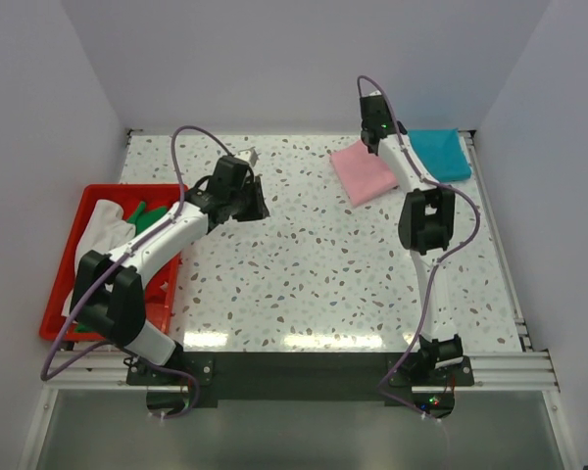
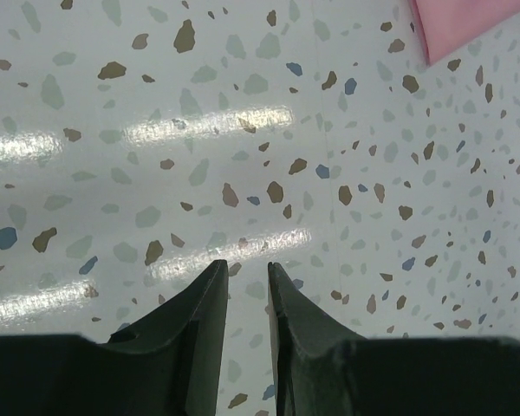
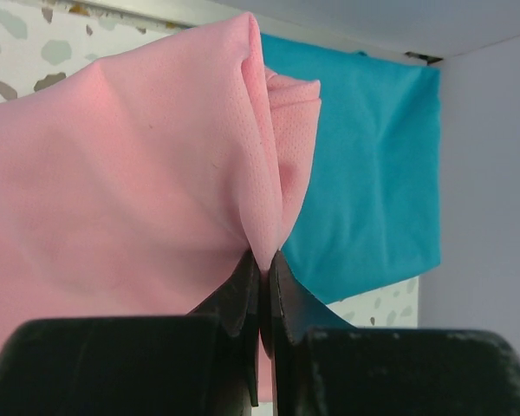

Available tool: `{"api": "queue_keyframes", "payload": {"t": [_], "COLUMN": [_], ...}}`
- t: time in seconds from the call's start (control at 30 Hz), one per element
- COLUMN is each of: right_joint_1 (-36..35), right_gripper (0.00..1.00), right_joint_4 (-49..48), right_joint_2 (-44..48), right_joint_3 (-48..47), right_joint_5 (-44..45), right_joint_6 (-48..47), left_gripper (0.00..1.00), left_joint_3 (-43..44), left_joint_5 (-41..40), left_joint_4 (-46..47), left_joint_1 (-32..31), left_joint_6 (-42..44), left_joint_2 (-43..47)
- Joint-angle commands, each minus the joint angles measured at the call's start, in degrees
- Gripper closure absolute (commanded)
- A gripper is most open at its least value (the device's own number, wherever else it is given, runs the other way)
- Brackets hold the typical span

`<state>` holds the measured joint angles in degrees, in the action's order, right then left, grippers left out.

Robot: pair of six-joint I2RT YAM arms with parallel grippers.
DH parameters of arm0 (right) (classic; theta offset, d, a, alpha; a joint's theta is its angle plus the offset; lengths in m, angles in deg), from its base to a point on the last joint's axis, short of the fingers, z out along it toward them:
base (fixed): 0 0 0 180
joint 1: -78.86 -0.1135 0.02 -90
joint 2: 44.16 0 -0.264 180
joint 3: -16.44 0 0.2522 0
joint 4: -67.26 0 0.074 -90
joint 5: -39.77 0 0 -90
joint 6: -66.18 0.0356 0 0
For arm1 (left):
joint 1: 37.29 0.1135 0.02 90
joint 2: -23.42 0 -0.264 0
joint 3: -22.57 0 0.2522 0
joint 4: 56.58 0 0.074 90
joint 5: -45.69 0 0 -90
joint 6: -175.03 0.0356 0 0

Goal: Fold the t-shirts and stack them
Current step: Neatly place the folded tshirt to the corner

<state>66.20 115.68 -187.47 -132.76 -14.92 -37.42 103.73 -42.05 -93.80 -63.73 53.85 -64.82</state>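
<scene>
The light pink t-shirt [image 1: 361, 173] lies folded at the far right of the table, beside the folded teal t-shirt [image 1: 441, 154] in the back right corner. My right gripper [image 1: 370, 145] is shut on a pinched ridge of the pink shirt [image 3: 139, 173], with the teal shirt [image 3: 373, 156] just beyond it; the right gripper [image 3: 263, 258] has cloth squeezed between its fingertips. The white t-shirt [image 1: 103, 227] and green t-shirt [image 1: 149, 212] lie crumpled in the red tray. My left gripper [image 1: 247, 196] hovers over bare table, its jaws [image 2: 245, 269] a narrow gap apart and empty. A pink corner [image 2: 468, 26] shows far ahead of it.
The red plastic tray [image 1: 64, 294] sits at the left edge of the speckled table [image 1: 304, 264]. White walls close in at the back and both sides; the teal shirt lies close against the right wall.
</scene>
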Motion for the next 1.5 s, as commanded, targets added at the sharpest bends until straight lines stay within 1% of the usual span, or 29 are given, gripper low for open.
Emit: {"api": "queue_keyframes", "payload": {"t": [0.0, 0.17, 0.53, 0.93, 1.2, 1.47], "right_joint_1": [0.63, 1.24, 2.21, 2.73, 2.91, 4.32], "right_gripper": [1.00, 1.00, 1.00, 1.00, 1.00, 1.00], "right_joint_4": [-5.38, -6.35, -8.64, -10.31, -10.48, -10.84], "right_joint_2": [1.89, 2.42, 5.49, 10.15, 11.38, 11.91], "right_joint_3": [-5.01, -7.03, -7.03, -5.01, -5.10, -3.17], "right_joint_5": [4.41, 5.64, 6.96, 8.11, 8.55, 7.93], "right_joint_6": [-4.75, -6.87, -9.07, -10.91, -11.79, -11.18], "left_gripper": [0.70, 0.71, 0.71, 0.71, 0.71, 0.71], "left_joint_3": [2.83, 2.74, 2.30, 1.16, 0.72, 0.63], "left_joint_5": [1.52, 1.96, 2.92, 3.98, 4.68, 5.65], "left_joint_4": [0.17, 0.52, 1.14, 2.02, 2.46, 2.81], "left_joint_1": [0.60, 0.86, 1.21, 1.56, 1.74, 1.83], "left_joint_6": [1.82, 2.09, 2.17, 2.61, 2.88, 2.97], "left_joint_2": [-0.78, -1.14, -1.58, -1.58, -1.75, -2.72]}}
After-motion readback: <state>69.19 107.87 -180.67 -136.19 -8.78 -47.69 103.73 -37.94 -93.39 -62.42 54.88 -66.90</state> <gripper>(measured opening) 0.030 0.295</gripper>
